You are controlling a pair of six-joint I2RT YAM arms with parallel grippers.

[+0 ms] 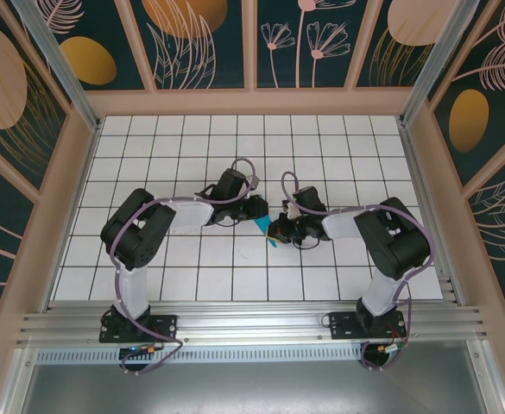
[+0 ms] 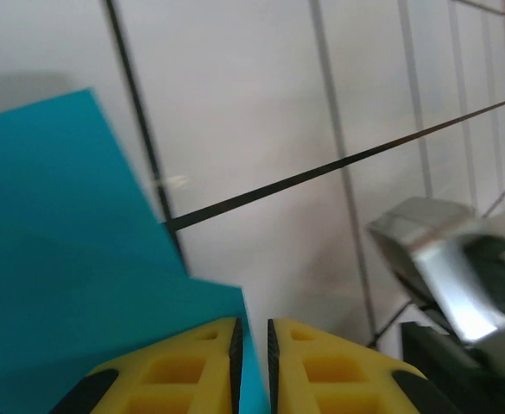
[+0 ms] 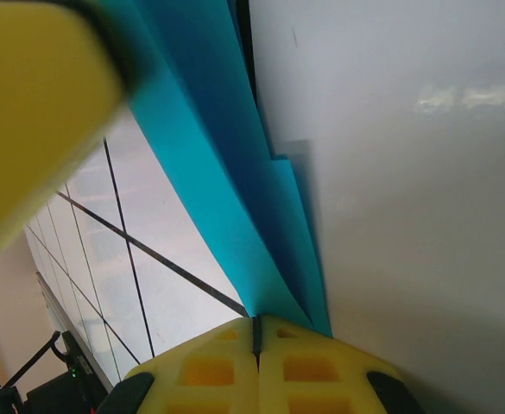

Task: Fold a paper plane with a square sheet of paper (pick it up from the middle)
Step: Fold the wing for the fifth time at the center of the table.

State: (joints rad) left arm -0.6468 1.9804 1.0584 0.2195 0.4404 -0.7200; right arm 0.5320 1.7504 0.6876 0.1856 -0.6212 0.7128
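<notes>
We start with the white gridded table (image 1: 148, 259), which lies inside decorated panel walls (image 1: 192, 43). Much of its centre is covered by two arms, the left arm (image 1: 135, 233) and the right arm (image 1: 394, 237), which meet near the middle.

There is one teal sheet of paper (image 1: 263, 224). From above, only a small wedge of it shows between the two gripper heads, and the rest is hidden beneath them. In the wrist views its edges run out of the picture. We can see at least two overlapping layers with a step between them, but we cannot make out the full folded shape.

The left gripper (image 2: 252, 332) reaches in from the left. Its two yellow fingers (image 2: 174, 371) stand almost together, with only a slim slit between them. Teal shows in that slit, and the paper lies just left of and below the tips. We cannot tell whether the fingers pinch it or only hover over it. A blurred grey shape at the right of this view is hard to identify.

The right gripper (image 3: 256, 323) has its two yellow fingers (image 3: 209, 371) pressed tight along one seam. The paper's layers run straight into that seam, so this gripper is clamped on the sheet. A blurred yellow mass (image 3: 28, 112) crowds the upper left corner of this view, too soft to identify.
</notes>
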